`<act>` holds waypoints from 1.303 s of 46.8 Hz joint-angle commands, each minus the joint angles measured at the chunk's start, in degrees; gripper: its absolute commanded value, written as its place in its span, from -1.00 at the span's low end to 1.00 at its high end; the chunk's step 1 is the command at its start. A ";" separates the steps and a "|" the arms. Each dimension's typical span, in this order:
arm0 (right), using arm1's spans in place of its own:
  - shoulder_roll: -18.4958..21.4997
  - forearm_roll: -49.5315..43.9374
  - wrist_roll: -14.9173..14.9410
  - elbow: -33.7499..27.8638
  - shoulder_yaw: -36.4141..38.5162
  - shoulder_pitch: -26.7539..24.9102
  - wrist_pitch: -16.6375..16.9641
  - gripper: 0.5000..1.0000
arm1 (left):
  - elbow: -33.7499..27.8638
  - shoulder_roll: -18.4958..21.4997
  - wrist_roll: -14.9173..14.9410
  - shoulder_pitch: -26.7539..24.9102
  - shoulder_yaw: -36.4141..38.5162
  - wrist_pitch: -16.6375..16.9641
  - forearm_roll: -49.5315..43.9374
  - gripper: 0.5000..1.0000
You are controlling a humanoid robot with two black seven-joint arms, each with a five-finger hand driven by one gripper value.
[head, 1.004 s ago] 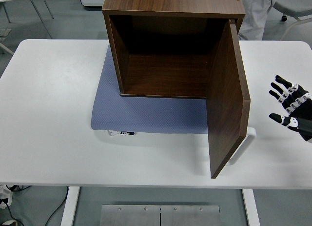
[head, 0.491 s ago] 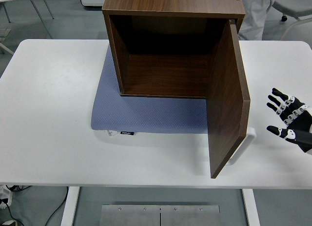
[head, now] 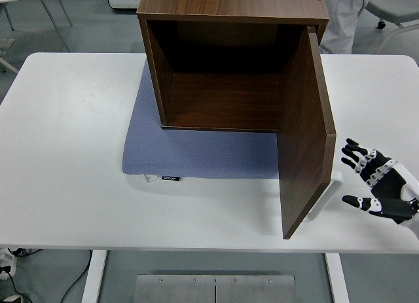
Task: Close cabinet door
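The right hand (head: 380, 185) is hovering with fingers (head: 357, 149) spread, holding nothing. Just left, the flat wooden door (head: 304, 139) is standing open from the cabinet (head: 232, 8) on a blue mat (head: 196, 156) covering part of the white tabletop (head: 65, 152).

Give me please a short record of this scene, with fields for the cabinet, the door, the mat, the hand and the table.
cabinet: brown wood box, inside looks empty, standing on the mat
door: hinged at the right side, swung wide open toward the near edge
mat: blue-grey, under the cabinet
right hand: fingers spread, holding nothing, to the right of the door, not touching it
left hand: not in view
table: white
person: legs only, at the top right
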 commanded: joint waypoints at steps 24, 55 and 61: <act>0.64 -4.93 -0.01 1.87 -2.09 -0.15 -0.02 1.00 | -0.03 0.00 0.00 0.00 0.00 -0.01 0.00 1.00; 6.53 -10.82 -0.01 4.07 -6.75 2.92 -0.20 1.00 | -0.03 0.00 0.00 0.00 0.00 -0.01 0.00 1.00; 7.58 -11.09 -0.01 4.16 -7.10 3.36 -0.37 1.00 | -0.03 0.00 0.00 0.00 0.00 -0.01 0.00 1.00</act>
